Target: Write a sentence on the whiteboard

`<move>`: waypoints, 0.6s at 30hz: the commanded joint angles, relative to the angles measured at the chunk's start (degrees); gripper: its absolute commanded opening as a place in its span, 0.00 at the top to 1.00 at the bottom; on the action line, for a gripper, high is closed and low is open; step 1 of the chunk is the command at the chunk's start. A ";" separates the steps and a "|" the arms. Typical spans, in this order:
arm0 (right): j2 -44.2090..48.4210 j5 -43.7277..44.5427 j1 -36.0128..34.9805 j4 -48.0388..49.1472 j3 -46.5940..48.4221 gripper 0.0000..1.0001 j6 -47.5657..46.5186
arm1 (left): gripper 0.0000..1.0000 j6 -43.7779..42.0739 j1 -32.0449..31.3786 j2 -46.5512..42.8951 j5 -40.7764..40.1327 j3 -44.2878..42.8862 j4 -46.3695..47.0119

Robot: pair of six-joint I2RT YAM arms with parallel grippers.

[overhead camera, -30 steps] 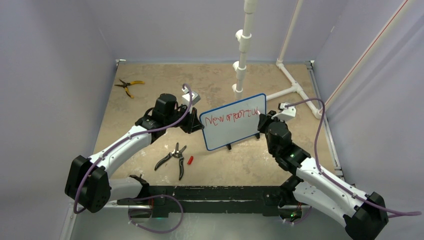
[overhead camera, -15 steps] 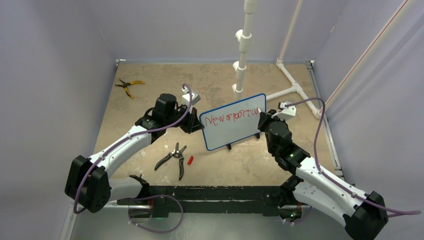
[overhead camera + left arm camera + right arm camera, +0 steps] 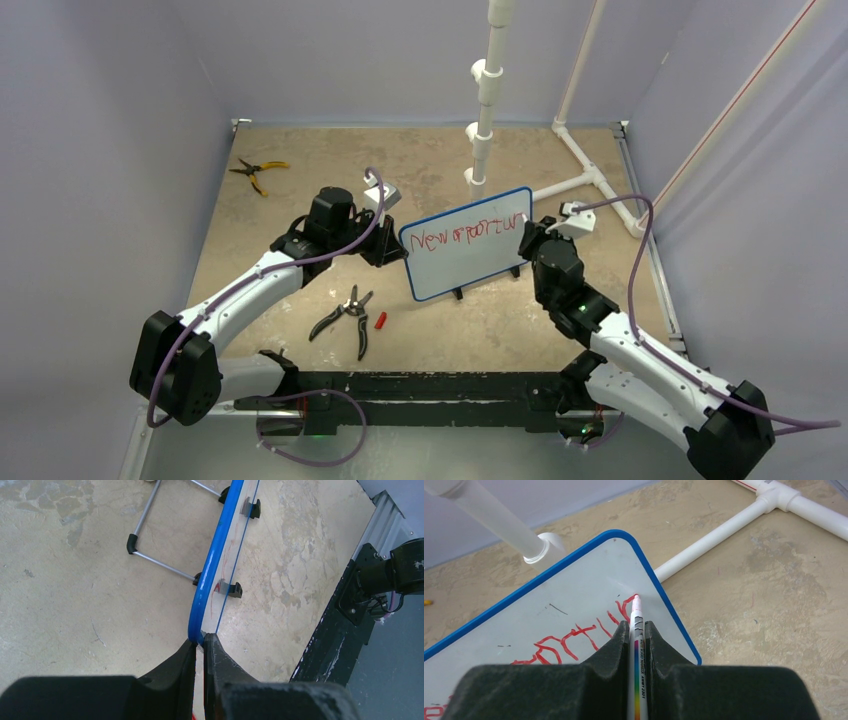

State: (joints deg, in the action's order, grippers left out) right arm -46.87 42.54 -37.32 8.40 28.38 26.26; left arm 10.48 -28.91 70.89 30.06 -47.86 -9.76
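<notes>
Left end effector (image 3: 199, 642) clamps the whiteboard (image 3: 468, 268) by its left edge, middle of the table (image 3: 300, 200); right end effector (image 3: 636, 630) grips the marker (image 3: 637, 614), tip touching the red sentence (image 3: 466, 233) near the board's top right corner.

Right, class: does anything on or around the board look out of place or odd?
The sentence runs up to the whiteboard's right frame, where the marker touches, so that row has almost no room left. A small red piece lies loose beside the cutters.
</notes>
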 commanded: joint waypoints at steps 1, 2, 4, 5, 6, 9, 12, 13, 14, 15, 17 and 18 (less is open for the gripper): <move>0.07 1.30 1.12 1.22 2.06 1.00 -0.60 | 1.00 0.04 0.02 -1.28 0.52 0.48 2.46; 0.20 1.05 1.30 1.18 2.03 1.00 -0.60 | 1.00 0.11 0.04 -1.28 0.48 0.44 2.46; 0.29 0.52 1.52 1.26 1.94 1.00 -0.55 | 1.00 0.07 0.02 -1.28 0.51 0.48 2.44; 0.29 0.26 1.55 1.27 1.90 1.00 -0.55 | 1.00 0.07 0.07 -1.28 0.48 0.48 2.51; 0.25 0.04 1.67 1.19 1.86 1.00 -0.47 | 1.00 0.09 0.00 -1.28 0.54 0.48 2.47; 0.03 -0.75 1.66 0.56 1.94 1.00 0.09 | 1.00 0.07 0.00 -1.28 0.61 0.48 2.46; 0.07 -1.46 1.64 -0.52 1.71 1.00 1.15 | 1.00 0.15 0.02 -1.37 0.54 0.48 2.46; 0.14 -1.61 1.64 -0.96 1.56 1.00 1.54 | 1.00 0.15 0.04 -1.37 0.49 0.47 2.46; 0.16 -1.75 1.64 -1.35 1.30 1.00 2.00 | 1.00 0.15 0.00 -1.37 0.50 0.48 2.43; 0.27 -1.87 1.64 -1.71 1.10 1.00 2.41 | 1.00 0.15 -0.01 -1.43 0.51 0.48 2.45; 0.53 -2.19 1.68 -2.44 0.58 1.00 3.20 | 1.00 0.25 0.01 -1.46 0.49 0.43 2.50; 0.67 -2.32 1.69 -2.84 0.35 1.00 3.59 | 1.00 0.26 0.01 -1.46 0.50 0.48 2.49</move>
State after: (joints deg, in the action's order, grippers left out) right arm -46.85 41.67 -35.94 6.96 28.38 27.49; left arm 10.50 -28.91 70.89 30.06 -47.86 -9.76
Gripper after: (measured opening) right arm 0.118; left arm 0.073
